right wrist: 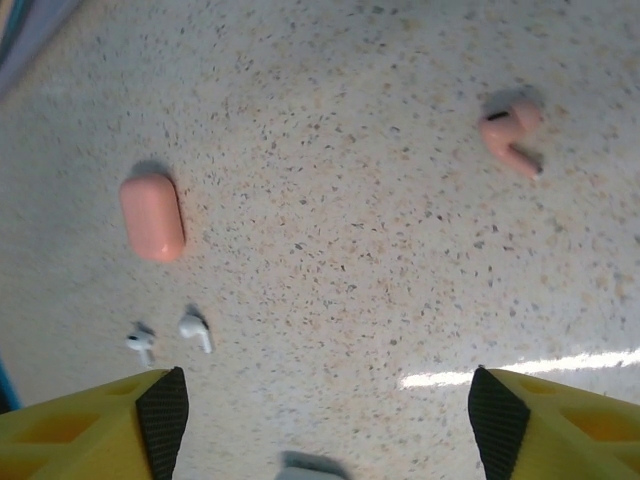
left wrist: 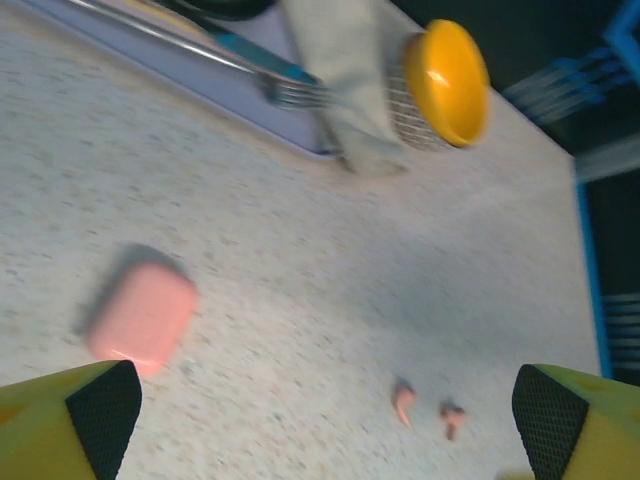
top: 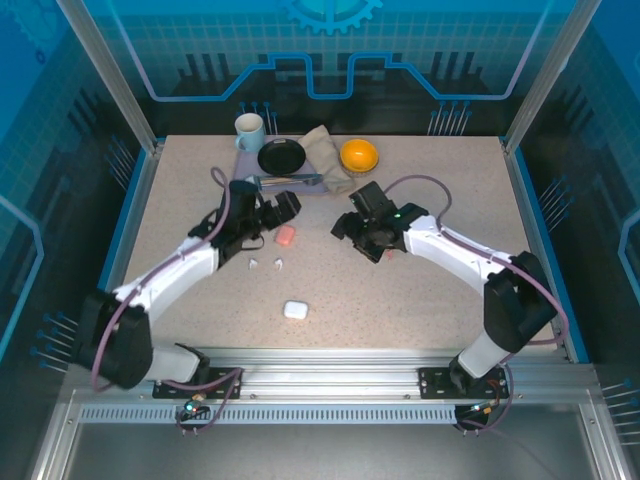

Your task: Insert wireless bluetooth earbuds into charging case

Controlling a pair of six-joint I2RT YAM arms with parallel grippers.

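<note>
Presently: both grippers empty, no earbud in a case yet.
The left gripper (left wrist: pixel 320 425) has its fingers (left wrist: pixel 75 425) spread wide with nothing between; the right gripper (right wrist: pixel 325 415) is likewise wide and empty. The pink case (right wrist: pixel 152 217) lies flat, lid apparently shut; the white earbuds (right wrist: pixel 196 332) lie just near-left of it, the pink earbuds (right wrist: pixel 510 135) together to its right, apart from it. The white case (top: pixel 294 309) sits nearer, alone. Judgement: pick-up stage. Buds are tiny and smooth, so centre the fingers over one stem, descend straight, close gently. A case likely needs opening and steadying by the other arm first. Match bud colour to case.
</note>
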